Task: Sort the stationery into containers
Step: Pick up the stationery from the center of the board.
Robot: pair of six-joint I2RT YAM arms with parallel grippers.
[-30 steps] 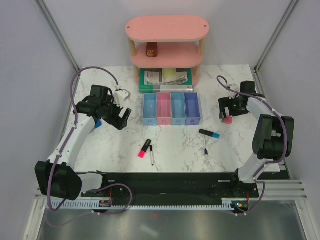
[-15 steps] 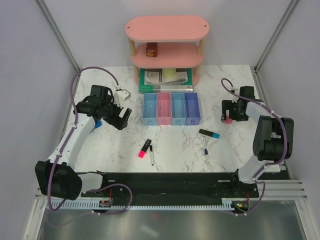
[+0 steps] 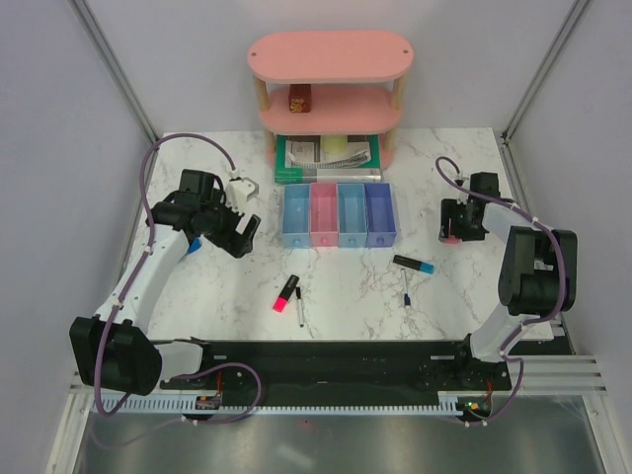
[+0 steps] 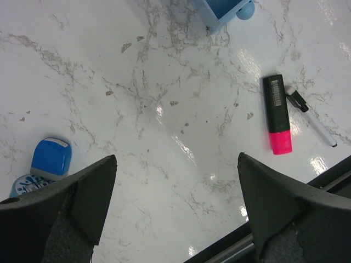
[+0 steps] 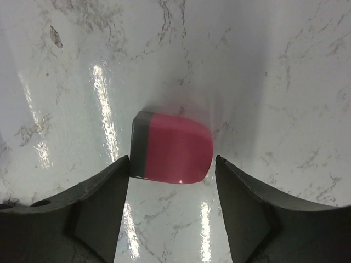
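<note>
My left claw (image 4: 175, 160) is hanging wide open over the desk (image 3: 346, 286), nine o'clock from the trays (image 3: 296, 240). At their three o'clock, my right claw (image 5: 173, 160) is straddling the pink eraser (image 5: 178, 145); gripping or not, I cannot tell.

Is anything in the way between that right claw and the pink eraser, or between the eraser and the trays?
Nothing visible. The right gripper straddles the eraser, and only bare marble lies between it and the trays; the highlighter sits off that line.
</note>
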